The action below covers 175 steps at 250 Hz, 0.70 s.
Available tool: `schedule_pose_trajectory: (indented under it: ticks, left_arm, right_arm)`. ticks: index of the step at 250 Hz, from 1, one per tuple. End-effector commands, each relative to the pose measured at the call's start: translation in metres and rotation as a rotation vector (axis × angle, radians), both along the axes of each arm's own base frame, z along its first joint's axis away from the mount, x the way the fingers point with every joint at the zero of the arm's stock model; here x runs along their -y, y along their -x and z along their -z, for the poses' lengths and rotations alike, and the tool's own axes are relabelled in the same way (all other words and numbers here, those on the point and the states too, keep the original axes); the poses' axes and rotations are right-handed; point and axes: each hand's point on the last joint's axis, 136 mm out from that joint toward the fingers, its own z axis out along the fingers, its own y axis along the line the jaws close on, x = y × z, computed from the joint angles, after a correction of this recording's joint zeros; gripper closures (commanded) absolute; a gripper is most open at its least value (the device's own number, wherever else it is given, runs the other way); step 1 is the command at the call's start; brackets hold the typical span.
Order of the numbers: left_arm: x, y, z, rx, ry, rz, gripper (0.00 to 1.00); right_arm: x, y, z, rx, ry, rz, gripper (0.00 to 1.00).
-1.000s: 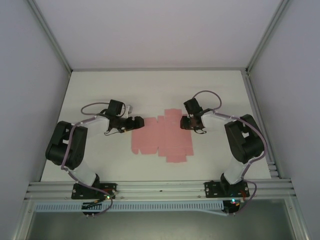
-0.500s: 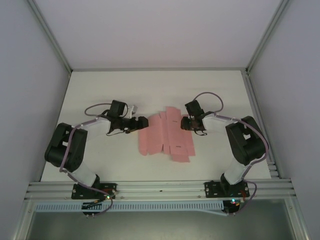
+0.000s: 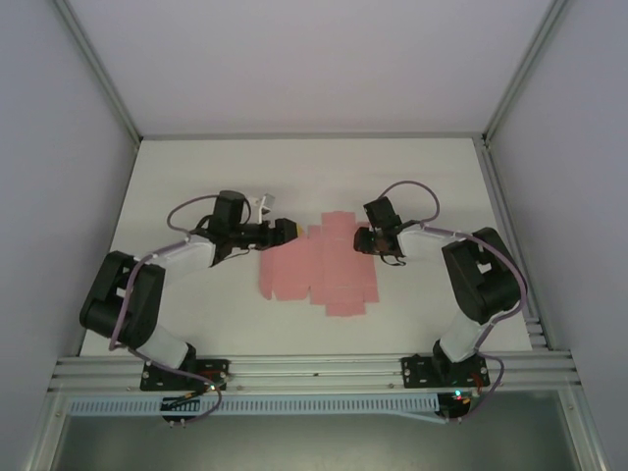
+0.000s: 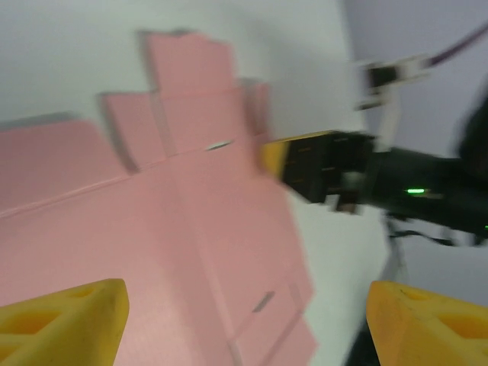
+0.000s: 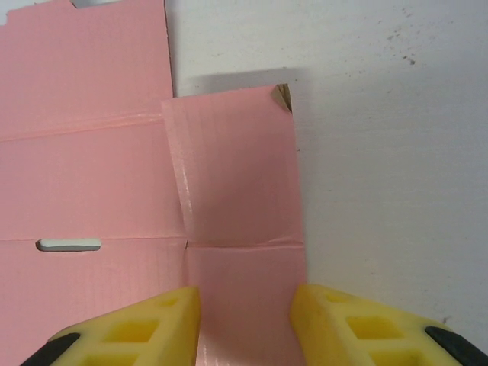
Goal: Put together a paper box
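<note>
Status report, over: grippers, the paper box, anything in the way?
Left gripper open, raised above the paper box's left part. Right gripper partly closed, straddling a right-side flap. Box flat, unfolded on the table. Nothing blocking it.

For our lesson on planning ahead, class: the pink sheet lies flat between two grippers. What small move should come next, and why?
Probably fold up the side flap between the partly closed right gripper's fingers: the paper box lies flat, no wall folded up yet.

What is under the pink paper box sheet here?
The paper box lies on the white table, which shows all around it. The patch directly beneath is covered, so nothing more can be told.
</note>
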Motion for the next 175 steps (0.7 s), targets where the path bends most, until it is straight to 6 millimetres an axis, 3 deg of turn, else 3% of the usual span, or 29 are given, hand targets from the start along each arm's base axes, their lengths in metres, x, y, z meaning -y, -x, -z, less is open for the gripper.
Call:
schedule_pose_trajectory:
  ticks: [1, 56, 89, 108, 131, 175]
  left_arm:
    - [-0.029, 0.015, 0.050, -0.086, -0.234, -0.038, 0.19]
    - [-0.031, 0.012, 0.007, 0.033, -0.203, -0.079, 0.16]
    - [-0.052, 0.011, -0.005, 0.081, -0.298, -0.142, 0.16]
    - [-0.075, 0.012, 0.002, 0.068, -0.413, -0.209, 0.15]
    - [-0.099, 0.018, 0.025, -0.008, -0.555, -0.264, 0.16]
    - [-0.079, 0.020, 0.048, -0.071, -0.478, -0.209, 0.20]
  right_arm:
    - [0.034, 0.075, 0.064, -0.316, 0.123, 0.010, 0.60]
    - [0.035, 0.077, 0.063, -0.320, 0.131, 0.007, 0.60]
    - [0.034, 0.077, 0.065, -0.325, 0.127, -0.002, 0.60]
    - [0.034, 0.077, 0.066, -0.329, 0.135, -0.001, 0.60]
    - [0.033, 0.076, 0.066, -0.328, 0.130, 0.000, 0.59]
    - [0.033, 0.077, 0.066, -0.330, 0.128, -0.003, 0.59]
